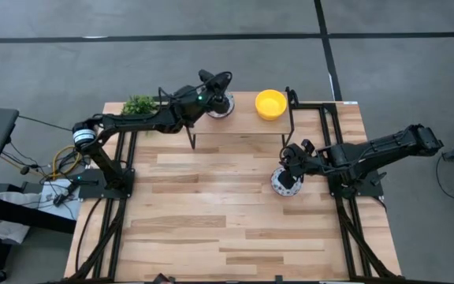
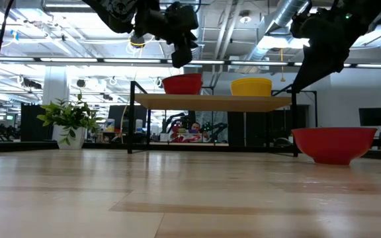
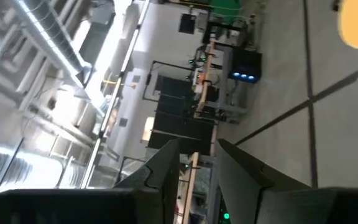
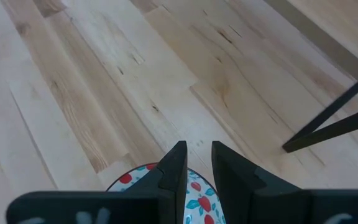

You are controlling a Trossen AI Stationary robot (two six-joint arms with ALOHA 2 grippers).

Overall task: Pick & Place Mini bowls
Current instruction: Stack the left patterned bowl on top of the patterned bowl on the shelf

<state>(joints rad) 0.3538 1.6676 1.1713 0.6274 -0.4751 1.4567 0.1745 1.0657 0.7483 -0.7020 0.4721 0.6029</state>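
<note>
Wooden desk (image 1: 235, 213), raised shelf (image 1: 251, 118) at far edge.

Left end effector (image 1: 221, 95) above patterned bowl (image 1: 219, 108) on shelf, fingers narrowly parted, nothing gripped.

Yellow bowl (image 1: 270, 103) shelved to right.

Right end effector (image 4: 197, 165) over second patterned bowl (image 4: 194, 193) on desk; nothing gripped.

Step judged: shelving bowls. Next: rim grasp, lift.

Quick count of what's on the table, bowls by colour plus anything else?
Yellow bowl: 1
Floral bowls, white inside and red outside: 2
Potted plant: 1
Total: 4 things, 3 of them bowls
</note>
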